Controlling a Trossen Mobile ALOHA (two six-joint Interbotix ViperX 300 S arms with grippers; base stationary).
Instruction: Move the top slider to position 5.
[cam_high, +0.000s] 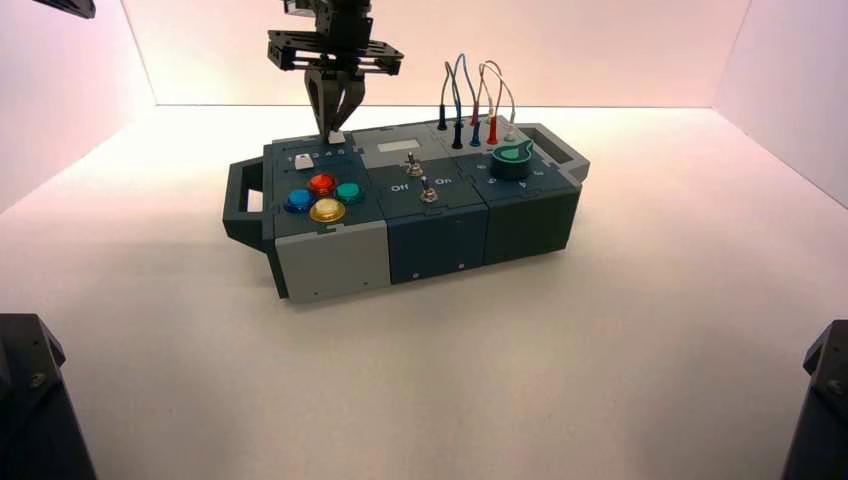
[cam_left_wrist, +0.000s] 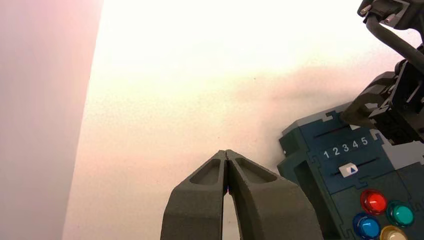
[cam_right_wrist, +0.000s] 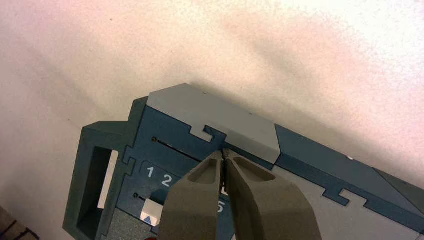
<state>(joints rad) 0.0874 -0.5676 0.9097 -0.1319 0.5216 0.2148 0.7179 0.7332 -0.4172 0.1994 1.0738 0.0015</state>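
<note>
right gripper (cam_high: 336, 124) down over the far left corner of the box (cam_high: 430, 240), fingertips pressed together with no gap between them, nothing clamped inside; tips resting at the top slider (cam_high: 336, 137), small white knob seen in the high view right at the far end of its track, beside the grey panel (cam_high: 400, 147). in the right wrist view, closed fingers (cam_right_wrist: 250, 200) covering most of that knob, only a sliver of white showing between the tips near the printed 5; digits 1 and 2 readable, 3 and 4 hidden behind the fingers. in the left wrist view, number row (cam_left_wrist: 345, 147) reading 1 to 5, position 5 (cam_left_wrist: 364, 141) at the end nearest the right gripper, which blocks the end of the upper track there. lower twin slider (cam_left_wrist: 348, 170), white knob with blue triangle, sitting near the 2 of the row, untouched. left gripper (cam_left_wrist: 227, 156) held off the box's left side above the bare table (cam_high: 600, 350), fingertips touching, holding nothing, idle. coloured buttons (cam_high: 322, 197), toggle switches (cam_high: 421, 177), teal knob (cam_high: 512, 156) and wires (cam_high: 475, 100) all clear of both arms. judgement: knob looks at or very near the 5 end, so the push seems essentially done; exact seating against the track end not confirmable with the fingers in the way. likely remaining: small nudge if short, then lift clear without dragging the knob back.
</note>
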